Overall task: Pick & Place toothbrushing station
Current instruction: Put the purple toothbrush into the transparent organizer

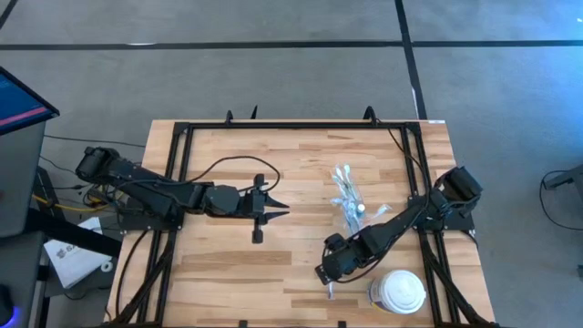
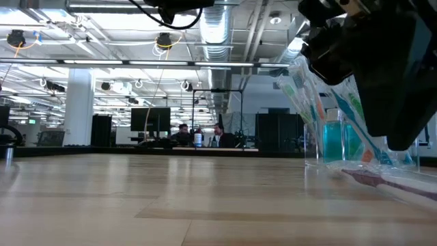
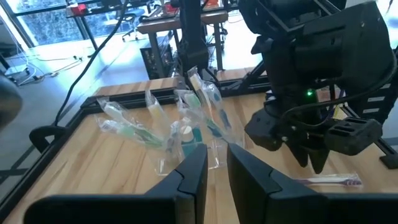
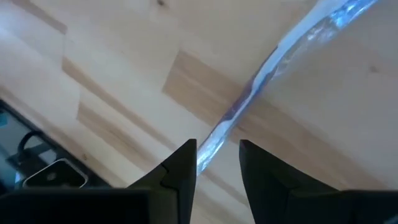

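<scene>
The right gripper [image 1: 329, 284] hangs low over the near right part of the wooden table [image 1: 228, 264], its 2 fingers straddling a single wrapped toothbrush [image 4: 249, 106] that lies flat on the boards just left of a large white lidded container [image 1: 401, 292]. In the right wrist view the fingers stand apart on either side of the wrapper; they look partly closed around it, with no firm pinch visible, so the toothbrush appears not yet gripped. The rest of the set, a small clear cup [image 3: 214, 152] with a teal tube and several wrapped toothbrushes [image 1: 346, 196] fanned out around it, sits farther back on the right half of the table, near the loose one but apart from it. The left gripper [image 1: 273, 211] waits above the table's middle, its fingers a narrow gap apart and holding nothing. The step in hand looks like the pickup of the stray toothbrush; the next move likely calls for closing squarely on the thin, slippery wrapper, lifting it clear and carrying it back toward the cup.
</scene>
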